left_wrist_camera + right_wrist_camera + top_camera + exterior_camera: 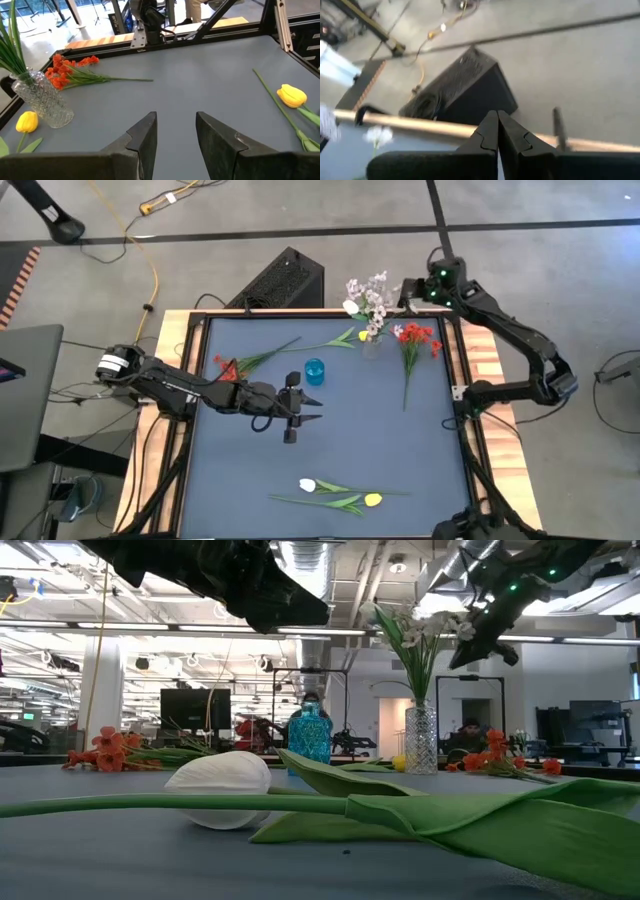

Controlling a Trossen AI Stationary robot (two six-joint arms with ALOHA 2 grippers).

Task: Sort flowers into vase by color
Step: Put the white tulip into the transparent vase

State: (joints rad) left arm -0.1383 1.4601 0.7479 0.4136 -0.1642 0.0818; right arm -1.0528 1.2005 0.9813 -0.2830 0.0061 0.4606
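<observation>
A small blue bottle [315, 370] is standing near the middle of the table [380, 450], just beyond the left gripper [305, 402]. At the far edge a clear glass vase [372, 345] is holding white-pink sprays and a white tulip [366, 298]. A yellow tulip [362, 336] is lying just left of the vase, and a red flower cluster [417, 338] is lying just to its right, stem pointing toward the near side. Another red flower [228, 367] is lying at the left, beside the left arm. Near the front edge, a white tulip [308, 485] and a yellow tulip [373, 500] are lying side by side. A black box [280, 280] is sitting on the floor beyond the table.

The left gripper's fingers [145, 142] are standing apart, holding nothing, above bare tabletop. The right gripper [405, 292] has its fingers [487, 135] pressed together and empty, just right of the blossoms in the vase.

The left arm is reaching in from the left edge toward the table's middle. The right arm is folding back from the right side up to the far edge.
</observation>
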